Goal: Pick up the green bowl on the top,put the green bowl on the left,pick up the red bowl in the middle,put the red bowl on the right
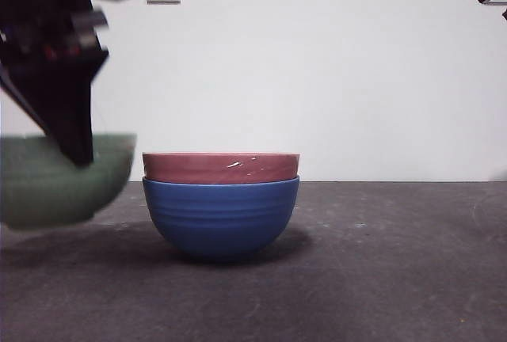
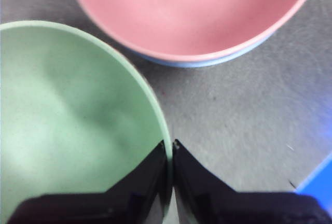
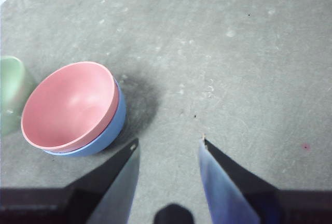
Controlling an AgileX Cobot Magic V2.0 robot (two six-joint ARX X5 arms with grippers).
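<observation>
So, left hand [image 2: 169, 149] pinched on the green bowl [image 1: 59, 180] rim, bowl seemingly just off the table [image 1: 396, 279], red bowl [image 1: 220, 167] nested in the blue bowl [image 1: 220, 219], right hand [image 3: 168, 146] partly open, empty.

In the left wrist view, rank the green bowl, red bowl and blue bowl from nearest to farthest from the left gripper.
1. The green bowl: its rim is pinched between the jaws of the left gripper.
2. The red bowl: beside the green one, nested in the blue.
3. The blue bowl: only a sliver shows under the red bowl's rim; nearly level with it.
</observation>
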